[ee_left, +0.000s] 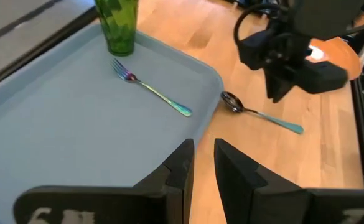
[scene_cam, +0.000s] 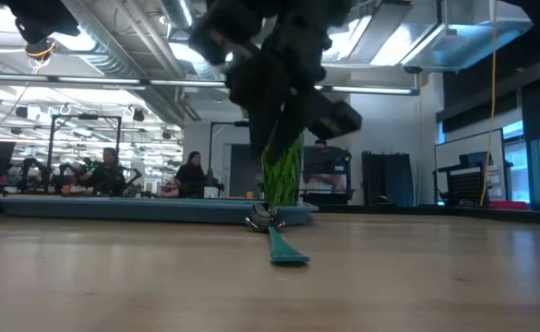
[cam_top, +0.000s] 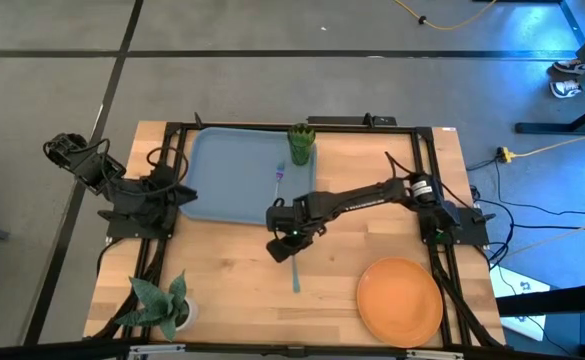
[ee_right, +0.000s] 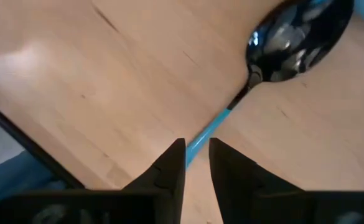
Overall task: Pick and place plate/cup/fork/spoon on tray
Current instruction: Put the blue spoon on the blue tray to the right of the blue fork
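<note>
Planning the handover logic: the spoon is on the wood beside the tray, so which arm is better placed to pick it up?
The right. Its end effector hangs directly over the spoon, fingers nearly shut astride the handle. The left end effector waits back over the tray.

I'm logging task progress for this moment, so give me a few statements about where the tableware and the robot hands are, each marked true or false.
1. The fork lies on the tray. True.
2. The spoon lies on the tray. False: it lies on the wooden table, just off the tray's edge.
3. The cup stands upright on the tray near a corner. True.
4. The plate is on the tray. False: it sits on the table near the right arm's base, far from the tray.
5. The right hand hangs low over the spoon's handle. True.
6. The left hand holds the fork. False: it is empty, at the tray's edge.
</note>
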